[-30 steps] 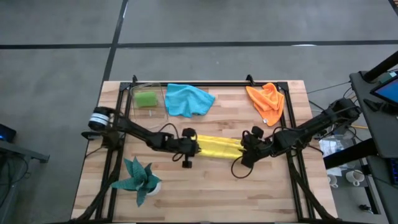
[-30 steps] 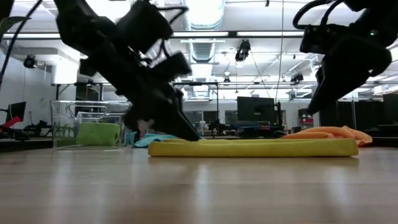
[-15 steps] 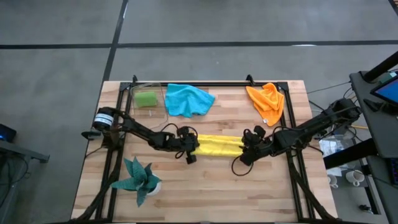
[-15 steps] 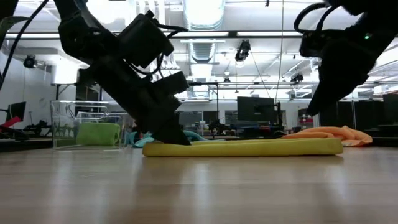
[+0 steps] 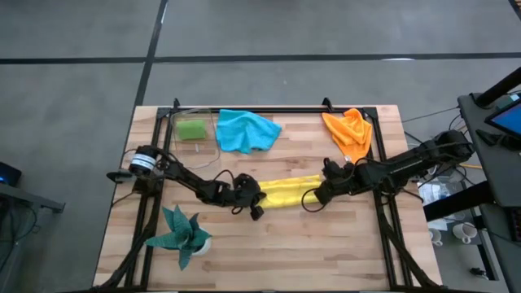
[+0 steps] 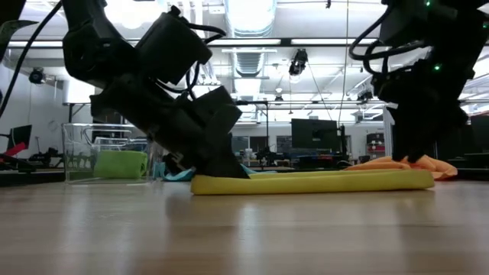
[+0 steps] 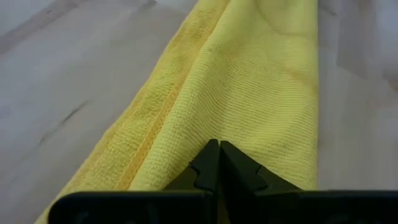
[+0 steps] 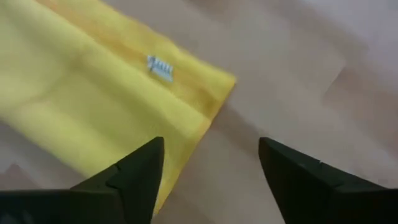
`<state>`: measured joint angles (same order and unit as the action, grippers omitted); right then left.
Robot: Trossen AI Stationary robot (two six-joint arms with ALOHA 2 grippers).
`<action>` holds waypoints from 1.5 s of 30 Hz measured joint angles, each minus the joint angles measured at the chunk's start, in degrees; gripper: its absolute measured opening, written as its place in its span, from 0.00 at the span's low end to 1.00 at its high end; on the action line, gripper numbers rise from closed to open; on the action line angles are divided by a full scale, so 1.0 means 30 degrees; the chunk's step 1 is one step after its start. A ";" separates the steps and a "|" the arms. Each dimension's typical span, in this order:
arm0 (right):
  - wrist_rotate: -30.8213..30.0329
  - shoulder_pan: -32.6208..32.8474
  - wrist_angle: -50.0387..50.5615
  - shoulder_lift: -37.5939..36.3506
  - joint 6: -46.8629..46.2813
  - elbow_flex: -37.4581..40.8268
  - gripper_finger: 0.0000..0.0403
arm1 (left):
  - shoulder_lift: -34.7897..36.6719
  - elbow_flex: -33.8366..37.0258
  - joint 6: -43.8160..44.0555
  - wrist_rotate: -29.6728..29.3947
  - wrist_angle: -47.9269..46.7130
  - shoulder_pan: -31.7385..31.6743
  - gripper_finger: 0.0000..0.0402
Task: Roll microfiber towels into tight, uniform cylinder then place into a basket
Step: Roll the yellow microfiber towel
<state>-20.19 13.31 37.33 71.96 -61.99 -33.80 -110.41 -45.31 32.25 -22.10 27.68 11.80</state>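
**Yellow towel pinched at one end, other end released**

Yellow microfiber towel (image 5: 286, 192) is laid out as a long folded strip across the middle of the wooden table (image 5: 269, 252), between the two grippers. Its left end is clamped by the left gripper (image 5: 255, 200); in the left wrist view the dark fingers (image 7: 219, 167) are seen pressed fully together on the cloth's edge. The right gripper (image 5: 316, 194) is held at the strip's right end with its jaws spread wide; in the right wrist view the towel corner with a small white tag (image 8: 160, 67) is seen beyond the parted fingers (image 8: 140, 169), and nothing is gripped.

Blue towel (image 5: 247, 130) is left loosely bunched at the back of the table, just beside the clear basket (image 5: 194, 129). Lime green towel (image 5: 192, 129) is seen rolled and lying inside the basket. Orange towel (image 5: 349, 133) is crumpled near the back right corner, well apart from the basket. A teal spiky plant (image 5: 181, 234) is placed at the front left. A black metal frame (image 5: 269, 110) is run around the table edges.
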 joint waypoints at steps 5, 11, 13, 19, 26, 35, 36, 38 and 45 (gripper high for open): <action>0.0983 0.0011 -0.0685 0.0000 -0.1457 0.0393 0.71 | -0.0015 -0.0162 -0.0632 -0.0018 0.0135 0.0002 0.00; 0.2060 0.0011 -0.3854 0.0171 -0.1779 0.0946 0.73 | -0.0022 0.0010 -0.1196 -0.0143 0.0417 0.0005 0.00; 0.2231 0.0011 -0.3641 0.0341 -0.2157 0.0980 0.72 | -0.0022 0.0028 -0.1377 -0.0174 0.0428 -0.0002 0.00; 0.2124 0.0011 -0.3416 0.0437 -0.3429 0.1314 0.68 | -0.0022 0.0098 -0.1392 -0.0266 0.0485 -0.0002 0.00; 0.2279 0.0018 -0.5832 0.0437 -0.4203 0.2274 0.65 | -0.0015 0.0098 -0.1392 -0.0274 0.0482 -0.0016 0.00; 0.2224 0.0011 -0.6488 0.0423 -0.4575 0.2678 0.61 | -0.0007 0.0112 -0.1406 -0.0295 0.0475 -0.0024 0.00; 0.2221 0.0015 -0.6526 0.0423 -0.4551 0.2718 0.59 | -0.0007 0.0112 -0.1406 -0.0300 0.0475 -0.0024 0.00; 0.2156 0.0018 -0.6603 0.0417 -0.4592 0.2847 0.54 | -0.0003 0.0112 -0.1406 -0.0298 0.0475 -0.0024 0.00; 0.2012 0.0011 -0.6734 0.0398 -0.4674 0.3258 0.34 | 0.0007 0.0112 -0.1414 -0.0324 0.0468 -0.0038 0.00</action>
<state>-14.15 13.34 17.13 73.16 -76.01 -24.03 -110.39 -44.97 28.01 -23.07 29.08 11.68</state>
